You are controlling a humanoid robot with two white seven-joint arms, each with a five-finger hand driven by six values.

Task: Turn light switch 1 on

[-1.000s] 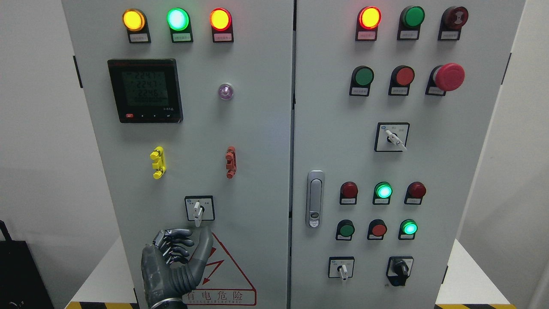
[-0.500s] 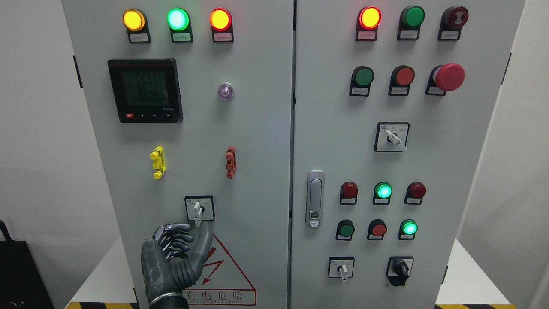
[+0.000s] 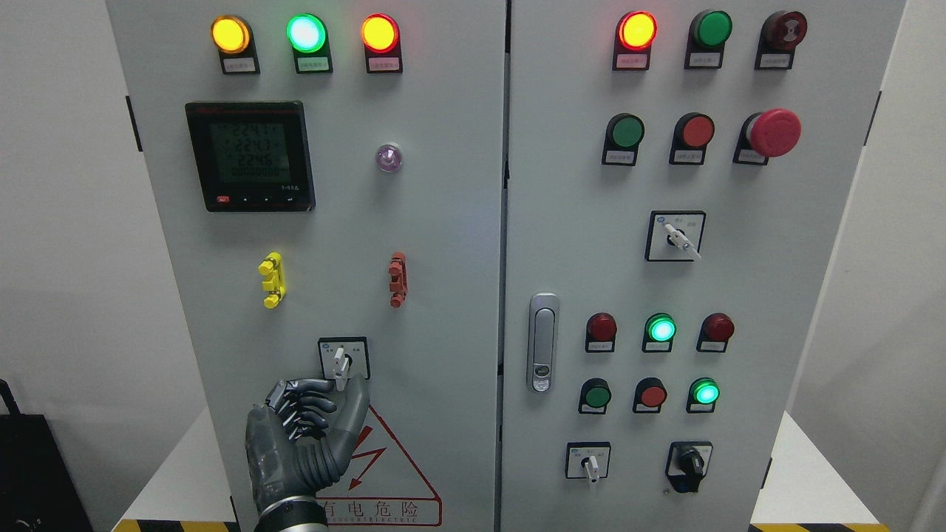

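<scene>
Rising a little since a second ago, the left robot hand [image 3: 314,414] now stands closer under the rotary switch [image 3: 341,360] low on the left cabinet door [image 3: 443,244]; nothing else on the panel has changed.

Head view: the left robot hand comes up from the bottom edge, left of the middle, its four fingers [image 3: 303,403] curled in toward the palm and holding nothing, the thumb [image 3: 355,403] raised, with its tip just beside the lower end of the switch's white lever. Whether thumb and lever actually touch cannot be told from this angle. The lever points roughly straight down inside its black-framed plate, above the red warning triangle [image 3: 388,458]. This is taken to be light switch 1, since it is the control the hand is reaching for; the labels are too small to read. The right arm is out of view.

On the judgement of progress: the approach looks nearly finished, but the turning itself is not yet done, as the lever sits in its downward position and is not gripped. What is left is to close on the lever and rotate it to its on mark. The three lamps [image 3: 306,33] along the top of the left door glow amber, green and amber, and the meter [image 3: 250,157] shows readings.
</scene>
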